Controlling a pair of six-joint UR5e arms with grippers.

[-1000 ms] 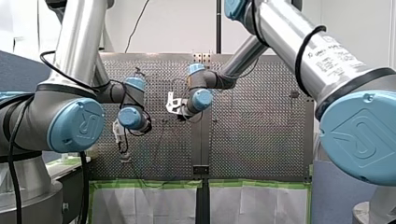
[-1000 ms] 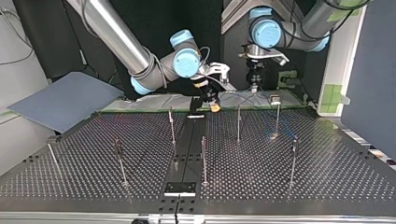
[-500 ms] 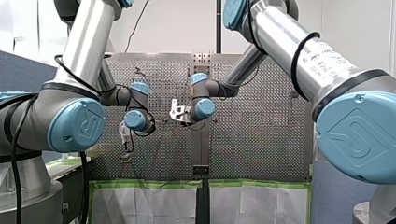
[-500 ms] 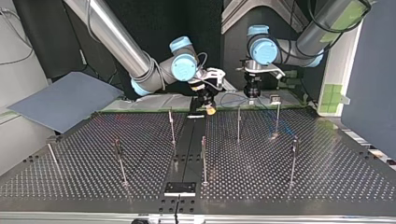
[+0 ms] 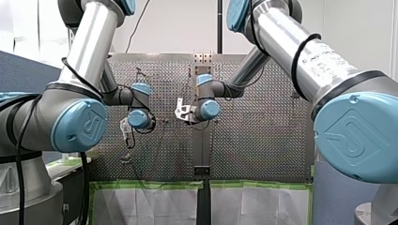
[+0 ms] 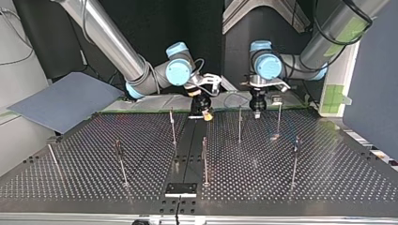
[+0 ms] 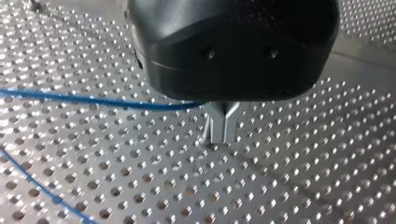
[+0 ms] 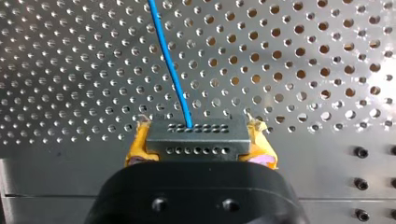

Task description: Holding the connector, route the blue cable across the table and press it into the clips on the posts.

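Observation:
In the right wrist view my right gripper (image 8: 198,156) is shut on a grey connector (image 8: 196,137), which sits between its yellow pads (image 8: 135,151). The blue cable (image 8: 170,65) leaves the connector and runs ahead over the perforated table. In the top view this right gripper (image 6: 204,114) hangs low at the table's far edge, near the middle. My left gripper (image 6: 256,111) stands to its right, pointing down. In the left wrist view its metal fingers (image 7: 217,128) are shut just above the table. The blue cable (image 7: 93,100) runs into the notch at their root.
Several thin posts stand on the perforated table (image 6: 328,178), among them one (image 6: 240,124) just in front of my left gripper, one (image 6: 172,126) near my right gripper and one (image 6: 279,119) further right. A grey sheet (image 6: 65,101) lies off the table's far left corner.
My left gripper has come down from well above the table to just over its far edge. My right gripper has sunk and shifted slightly toward the top view's left with the connector.

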